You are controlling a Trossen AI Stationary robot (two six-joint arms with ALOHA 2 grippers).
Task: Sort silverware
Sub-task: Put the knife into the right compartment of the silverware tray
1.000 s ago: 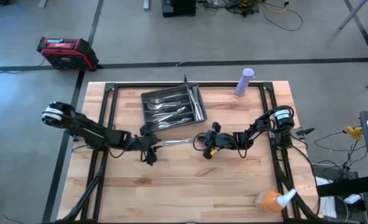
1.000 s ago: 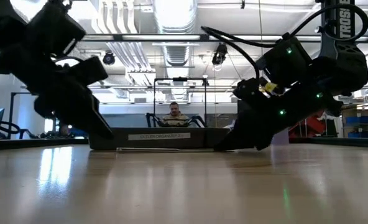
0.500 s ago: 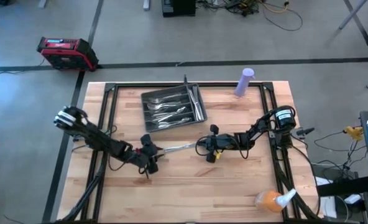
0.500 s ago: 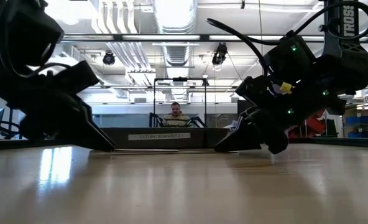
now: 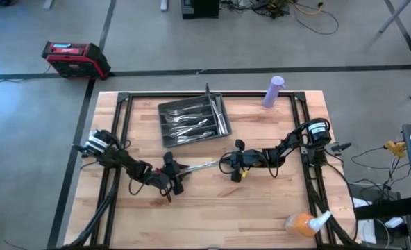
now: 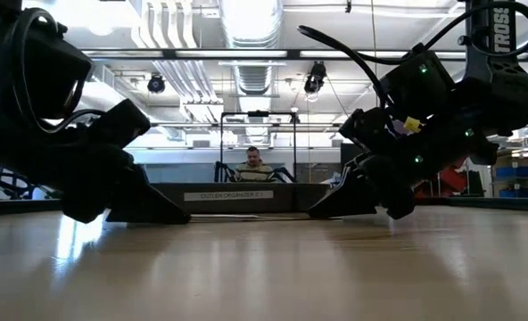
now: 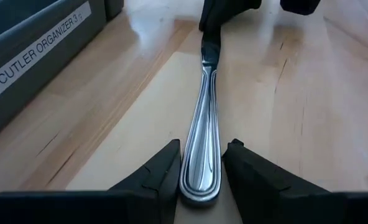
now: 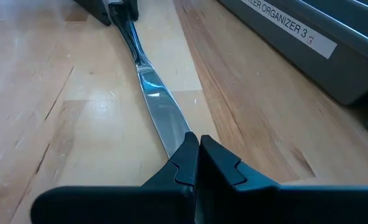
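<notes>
One piece of the silverware, a knife (image 5: 202,165), lies level between my two grippers at the table's middle, just in front of the dark compartmented tray (image 5: 165,107). My left gripper (image 5: 178,169) is at its handle end and my right gripper (image 5: 226,164) at its blade end, both shut on it. Several more pieces of silverware (image 5: 191,121) lie in the tray's compartments. My left gripper pinches the rounded free end of the knife's handle (image 7: 199,180) between its two fingers (image 7: 165,171), coming low and nearly level from the table's left, along the knife. My right gripper pinches the blade's tip (image 8: 171,140) between its shut fingers (image 8: 218,162), coming low from the table's right, along the knife. The knife lies level at the table top; whether it rests on the wood I cannot tell.
A purple cup (image 5: 273,90) stands at the far right of the table and an orange bottle (image 5: 303,223) lies near the front right corner. A red case (image 5: 73,59) sits on the floor beyond the table's left. A person (image 6: 251,163) shows far behind the tray.
My left gripper has moved toward the table's near edge and a little to the right, its arm swinging in behind it and sinking lower. The knife's handle end has shifted toward the near edge with it. My right gripper has sunk slightly and stayed shut on the blade.
</notes>
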